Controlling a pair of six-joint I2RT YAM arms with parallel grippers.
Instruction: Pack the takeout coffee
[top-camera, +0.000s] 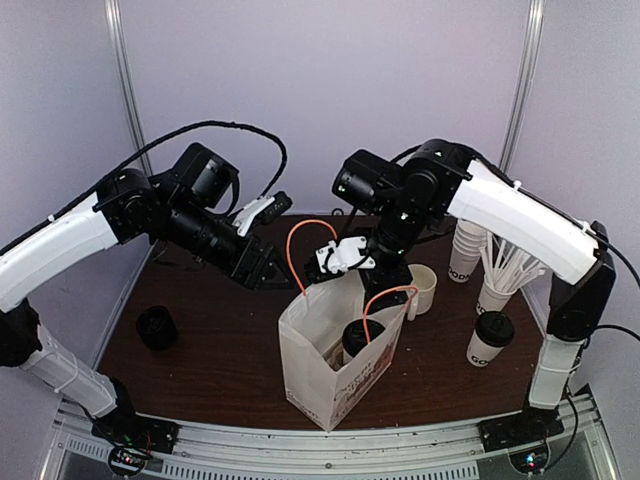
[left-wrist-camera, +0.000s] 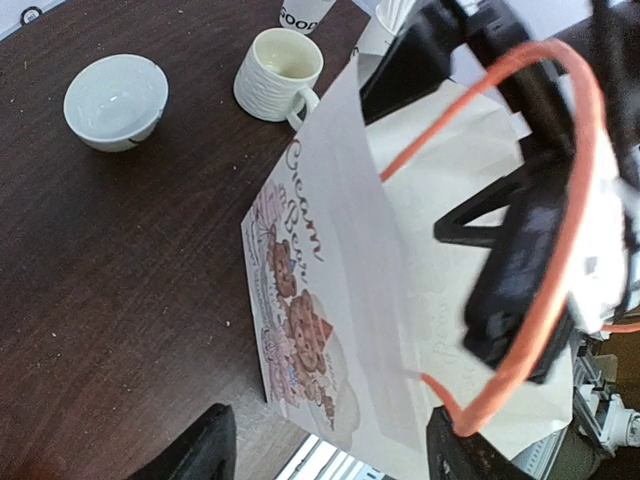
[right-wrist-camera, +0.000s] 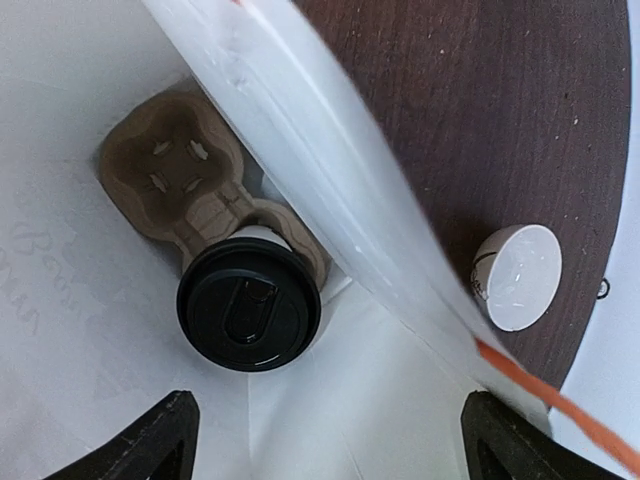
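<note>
Open paper bag (top-camera: 318, 372), lidded cup (top-camera: 362, 337) inside, second lidded cup (top-camera: 490, 338) standing right, right gripper (top-camera: 346, 260) seemingly spread above bag

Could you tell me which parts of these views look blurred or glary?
Top external: evenly lit and sharp. Left wrist: the orange handle close to the lens is smeared, while the print on the paper bag and the mug stay crisp. Right wrist: the bag's near wall is blurred, and the black lid shows a soft sheen.

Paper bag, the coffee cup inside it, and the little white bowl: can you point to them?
paper bag (top-camera: 365, 385): top external view, on its printed side.
coffee cup (right-wrist-camera: 248, 310): right wrist view, middle of its black lid.
white bowl (left-wrist-camera: 115, 100): left wrist view, inside the bowl.
</note>
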